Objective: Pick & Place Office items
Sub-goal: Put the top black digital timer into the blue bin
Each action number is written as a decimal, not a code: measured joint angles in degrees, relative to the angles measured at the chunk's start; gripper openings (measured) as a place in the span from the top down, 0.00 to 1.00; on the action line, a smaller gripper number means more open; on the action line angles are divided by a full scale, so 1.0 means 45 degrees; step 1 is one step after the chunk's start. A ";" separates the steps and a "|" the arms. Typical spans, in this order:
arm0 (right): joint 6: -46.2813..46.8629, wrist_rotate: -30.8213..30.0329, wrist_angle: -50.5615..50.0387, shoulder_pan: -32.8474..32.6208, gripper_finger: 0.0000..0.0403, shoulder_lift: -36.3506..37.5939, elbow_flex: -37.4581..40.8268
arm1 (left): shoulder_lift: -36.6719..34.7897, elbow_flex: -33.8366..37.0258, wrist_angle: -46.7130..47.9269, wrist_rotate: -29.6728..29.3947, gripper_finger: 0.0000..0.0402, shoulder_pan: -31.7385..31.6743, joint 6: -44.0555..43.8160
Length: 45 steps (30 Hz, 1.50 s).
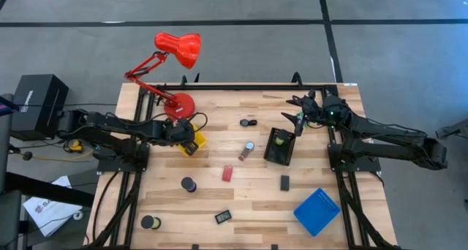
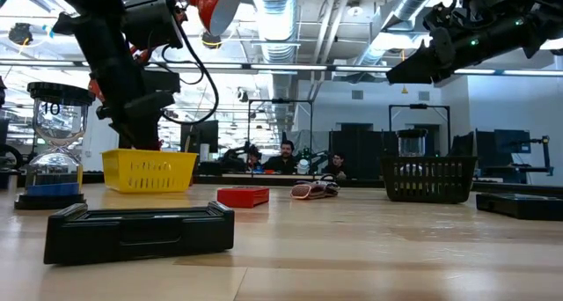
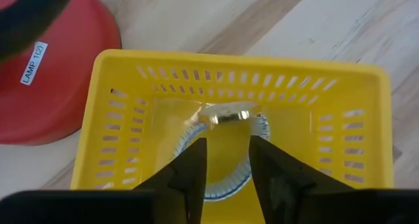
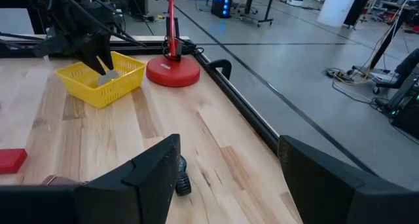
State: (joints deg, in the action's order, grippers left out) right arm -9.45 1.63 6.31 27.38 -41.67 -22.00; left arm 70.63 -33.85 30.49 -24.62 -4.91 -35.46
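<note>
Our left tool (image 3: 226,168) hangs over the yellow tray (image 3: 236,80), fingers a little apart, and a silvery ring (image 3: 226,116) lies inside it. We think this is the drop-off step; next we must lift away and pick another item. Our right tool (image 4: 226,178) waits partly open by the black tray (image 1: 280,146). On the tabletop (image 1: 219,199) we count one red block (image 1: 227,173), one blue tray (image 1: 316,211) and one red lamp (image 1: 178,49).

Glossy yellow plastic basket (image 3: 236,112) with slotted walls on a smooth pale wood table (image 1: 256,206).
</note>
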 joint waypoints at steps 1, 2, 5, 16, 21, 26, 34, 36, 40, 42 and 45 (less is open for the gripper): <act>0.0000 0.0000 0.0000 0.0000 0.38 0.0000 0.0000 | 0.0000 0.0000 -0.0010 0.0000 0.72 0.0000 0.0000; 0.0000 0.0000 0.0001 0.0000 0.38 0.0000 0.0000 | 0.0000 0.0000 -0.0025 0.0000 0.71 0.0000 0.0000; 0.0000 0.0000 0.0002 0.0000 0.38 0.0000 0.0000 | 0.0004 0.0000 -0.0137 0.0000 0.70 0.0000 -0.0081; -0.0005 0.0000 0.0000 0.0000 0.38 0.0000 0.0000 | 0.0005 0.0000 -0.1563 0.0000 0.70 0.0000 -0.0187; -0.0005 0.0000 0.0000 0.0000 0.38 0.0000 0.0000 | 0.0005 0.0000 -0.2334 0.0000 0.70 0.0000 -0.0185; -0.0006 0.0000 -0.0005 0.0000 0.38 0.0000 0.0000 | 0.0005 -0.0002 -0.2945 0.0000 0.70 0.0000 -0.0182; -0.0010 0.0000 -0.0005 0.0000 0.38 0.0000 0.0000 | 0.0005 -0.0005 -0.3665 0.0000 0.70 0.0000 -0.0177; -0.0010 0.0000 -0.0005 0.0000 0.38 0.0000 0.0000 | 0.0005 -0.0005 -0.3917 0.0005 0.70 0.0000 0.0062; -0.0010 0.0000 -0.0005 0.0000 0.38 0.0000 0.0000 | 0.0005 -0.0005 -0.4539 0.0005 0.70 0.0000 0.0600; -0.0010 0.0000 -0.0005 0.0000 0.38 0.0000 0.0000 | 0.0005 -0.0005 -0.4922 0.0000 0.70 0.0000 0.0787; -0.0007 0.0000 -0.0005 0.0000 0.38 0.0000 0.0000 | 0.0005 -0.0005 -0.5296 0.0000 0.70 0.0000 0.0816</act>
State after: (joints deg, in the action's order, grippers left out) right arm -9.48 1.63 6.28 27.38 -41.67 -22.00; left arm 70.65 -33.87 6.66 -24.62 -4.91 -31.79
